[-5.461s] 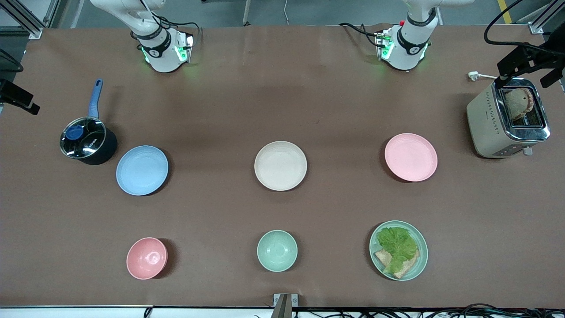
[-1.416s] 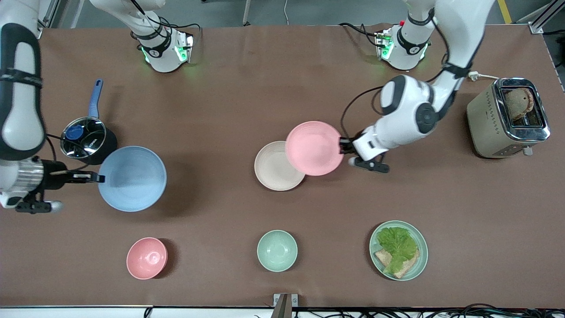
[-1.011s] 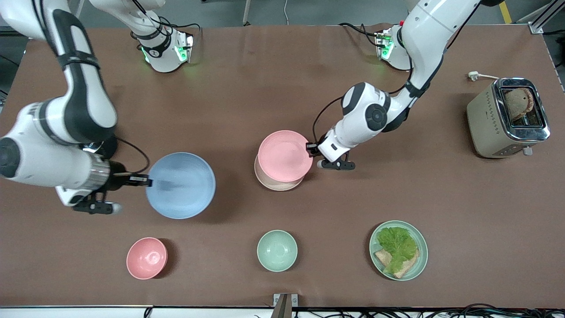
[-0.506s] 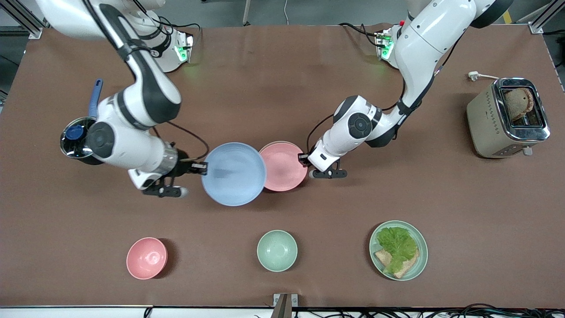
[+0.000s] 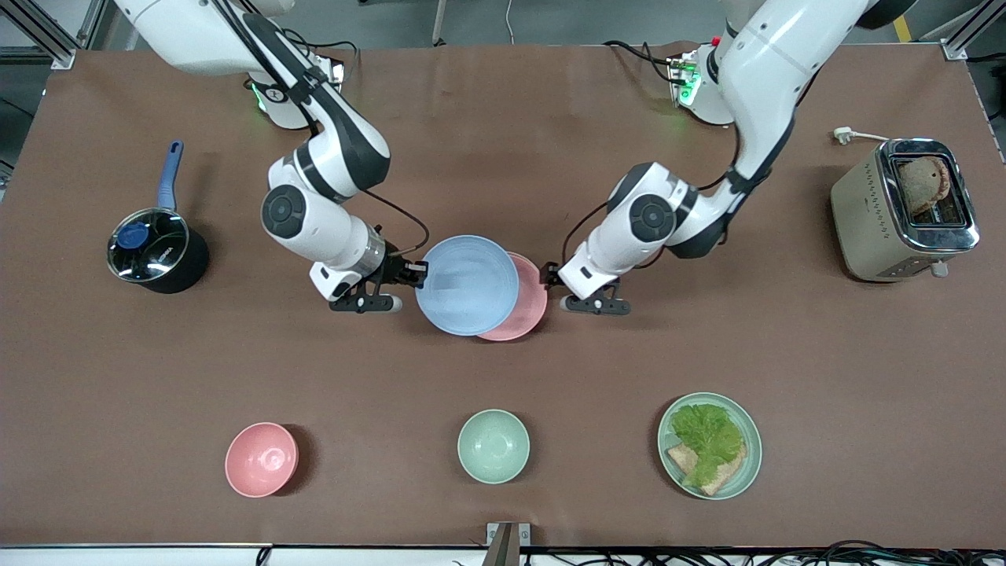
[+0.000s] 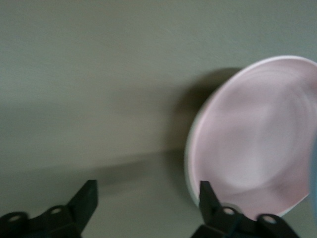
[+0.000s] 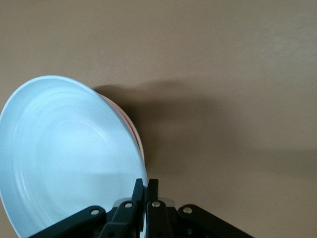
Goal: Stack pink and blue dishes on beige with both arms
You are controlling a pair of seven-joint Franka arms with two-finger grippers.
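The light blue plate [image 5: 467, 284] hangs tilted over the stack in the middle of the table. My right gripper [image 5: 416, 273] is shut on its rim at the right arm's end, and the right wrist view shows the blue plate [image 7: 69, 158] pinched in that gripper [image 7: 147, 186]. Beneath it lies the pink plate [image 5: 531, 303], mostly covered. The beige plate shows only as a pale edge [image 6: 187, 161] under the pink plate [image 6: 257, 148]. My left gripper [image 5: 553, 275] stands open and empty beside the pink plate, one of its fingers [image 6: 208, 194] close to the rim.
A lidded saucepan [image 5: 156, 253] stands toward the right arm's end, a toaster [image 5: 904, 211] toward the left arm's end. Nearer the front camera sit a pink bowl [image 5: 262, 459], a mint bowl [image 5: 493, 446] and a mint plate [image 5: 748, 472] with lettuce and bread.
My right arm has carried the blue plate sideways until it hangs over the pink plate. The left gripper has drawn slightly away from the pink plate, which stays on the beige one.
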